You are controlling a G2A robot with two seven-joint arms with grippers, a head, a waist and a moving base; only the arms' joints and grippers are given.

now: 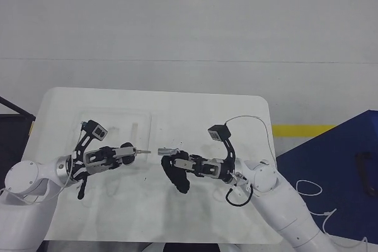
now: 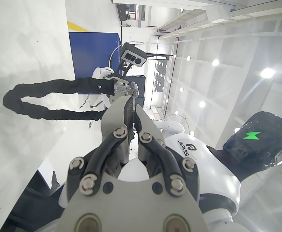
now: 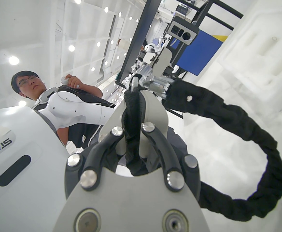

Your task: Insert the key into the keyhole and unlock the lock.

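My left gripper (image 1: pixel 132 153) (image 2: pixel 130 103) is shut on a small key (image 2: pixel 132 112), whose metal blade (image 1: pixel 144 152) points sideways at the lock. The lock's silver cylinder (image 1: pixel 166 151) (image 2: pixel 133 93) faces the key with its keyhole. In the top view a small gap separates the key tip from the cylinder. My right gripper (image 1: pixel 180 163) (image 3: pixel 133 98) is shut on the lock's black fabric-covered cable just behind the metal body (image 3: pixel 144 78). Both are held above the table. The cable loop (image 1: pixel 178 181) (image 3: pixel 257 131) (image 2: pixel 30 100) hangs below.
A white foam tray (image 1: pixel 148 126) (image 3: pixel 259 49) with shallow recesses lies on the white table (image 1: pixel 239 126) just behind my left gripper. Bare tabletop stretches in front of and behind both arms. The table's rounded right edge is close to the right arm.
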